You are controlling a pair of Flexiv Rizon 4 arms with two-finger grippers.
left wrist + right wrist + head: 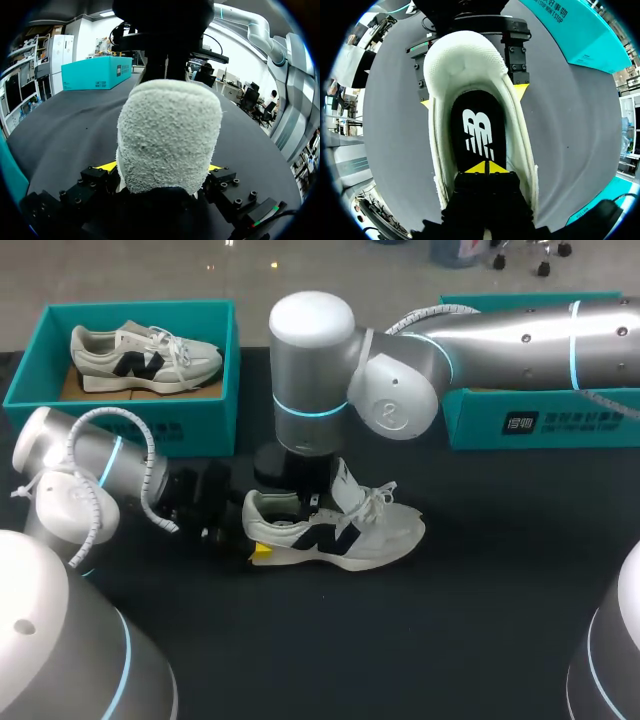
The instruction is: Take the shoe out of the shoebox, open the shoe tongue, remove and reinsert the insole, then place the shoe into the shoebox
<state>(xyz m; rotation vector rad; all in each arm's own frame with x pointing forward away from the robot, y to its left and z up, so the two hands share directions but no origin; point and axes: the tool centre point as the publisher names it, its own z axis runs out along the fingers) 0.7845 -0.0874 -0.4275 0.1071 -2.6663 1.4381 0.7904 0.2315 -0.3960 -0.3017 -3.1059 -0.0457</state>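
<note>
A white sneaker with a dark logo lies on its sole on the black table, toe to the right. My left gripper comes in behind the shoe's fuzzy heel, its yellow fingertips pressed against both sides of the heel, so it is shut on the shoe. From above, my right gripper is down inside the shoe's opening. It is shut, tips together, right over the black insole that lies flat in the shoe. The tongue and laces stand up beside my right wrist.
A teal shoebox at the back left holds a second white sneaker. Another teal box stands at the back right under my right arm. The black table spreads out in front of the shoe.
</note>
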